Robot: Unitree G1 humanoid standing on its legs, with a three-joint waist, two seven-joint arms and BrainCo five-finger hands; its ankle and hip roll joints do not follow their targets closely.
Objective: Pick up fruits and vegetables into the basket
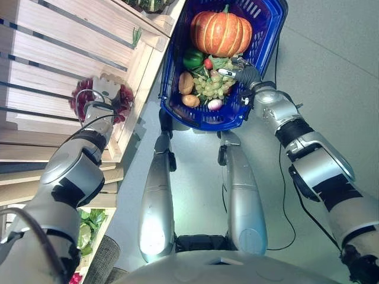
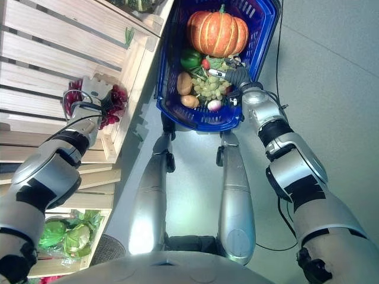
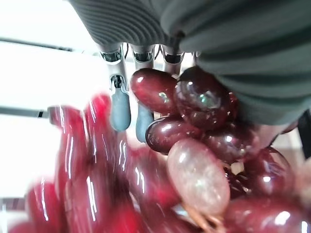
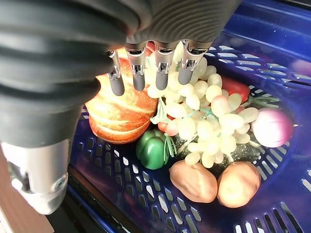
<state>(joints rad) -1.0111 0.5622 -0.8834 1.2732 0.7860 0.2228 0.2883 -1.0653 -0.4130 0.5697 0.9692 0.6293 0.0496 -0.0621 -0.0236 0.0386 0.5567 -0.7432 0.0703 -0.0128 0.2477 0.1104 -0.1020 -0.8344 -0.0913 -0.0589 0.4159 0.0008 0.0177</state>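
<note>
The bunch of dark red grapes [image 3: 194, 145] on the wooden shelf [image 1: 53, 53] is touched by the left hand [image 1: 102, 89], whose grip cannot be told, so it should be lifted gently to the blue plastic basket [image 1: 177, 59], over which the right hand [image 1: 237, 72] is held with straight fingers.

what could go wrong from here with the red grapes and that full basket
1. The left hand is on the red grapes at the wooden shelf. A bunch is loose, so single grapes could tear off or the bunch could slip if lifted.
2. The blue basket already holds a pumpkin, green grapes and more, so added fruit may roll or be crushed.
3. The right hand sits over the basket and may block the drop.
</note>
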